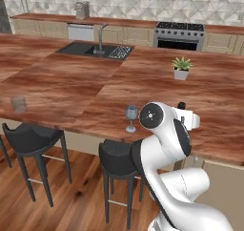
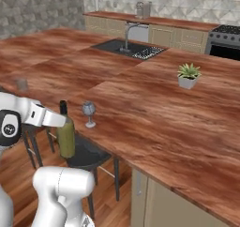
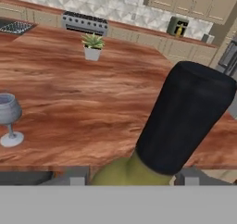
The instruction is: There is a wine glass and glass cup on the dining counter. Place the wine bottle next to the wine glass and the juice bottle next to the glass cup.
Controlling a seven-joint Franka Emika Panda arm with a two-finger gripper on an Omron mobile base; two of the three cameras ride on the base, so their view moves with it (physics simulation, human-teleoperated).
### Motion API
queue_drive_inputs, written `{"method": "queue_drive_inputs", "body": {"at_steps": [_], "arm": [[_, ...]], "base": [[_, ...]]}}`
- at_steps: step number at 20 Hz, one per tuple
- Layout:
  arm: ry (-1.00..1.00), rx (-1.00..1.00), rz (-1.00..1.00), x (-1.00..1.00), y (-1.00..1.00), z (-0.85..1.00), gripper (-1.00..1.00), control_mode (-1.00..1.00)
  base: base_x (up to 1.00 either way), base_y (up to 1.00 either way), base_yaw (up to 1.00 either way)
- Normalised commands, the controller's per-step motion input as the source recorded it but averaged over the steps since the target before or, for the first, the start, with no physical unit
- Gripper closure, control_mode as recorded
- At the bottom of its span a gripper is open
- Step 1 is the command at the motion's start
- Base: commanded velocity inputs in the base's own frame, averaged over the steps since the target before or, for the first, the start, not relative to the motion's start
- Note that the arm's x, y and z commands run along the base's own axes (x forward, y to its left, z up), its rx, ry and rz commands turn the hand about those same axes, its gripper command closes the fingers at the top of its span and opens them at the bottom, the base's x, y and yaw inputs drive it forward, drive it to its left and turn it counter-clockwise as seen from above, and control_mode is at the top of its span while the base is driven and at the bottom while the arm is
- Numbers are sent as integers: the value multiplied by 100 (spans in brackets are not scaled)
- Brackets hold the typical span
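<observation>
Over the edge of the big red-brown wood bench [image 2: 154,113] our tool [image 2: 60,120] is shut tight around the slim olive-green wine bottle [image 2: 66,136], near the little clear wine glass [image 2: 88,113] but not set down yet, so we think both bottle jobs are left.

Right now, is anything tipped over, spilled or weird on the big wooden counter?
Nothing is spilled or tipped. The wine glass stands upright near the dining counter edge, the potted plant sits straight, and the glass cup is upright. The wine bottle is off the counter, upright in the claw.
</observation>
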Motion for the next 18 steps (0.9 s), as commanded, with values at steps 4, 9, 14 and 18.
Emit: {"method": "queue_drive_inputs", "body": {"at_steps": [4,9,14,18], "arm": [[0,0,0,0,0,0,100,100],[0,0,0,0,0,0,100,100],[0,0,0,0,0,0,100,100],[0,0,0,0,0,0,100,100]], "base": [[55,2,-9],[55,10,-1],[29,2,0],[30,4,-1]]}}
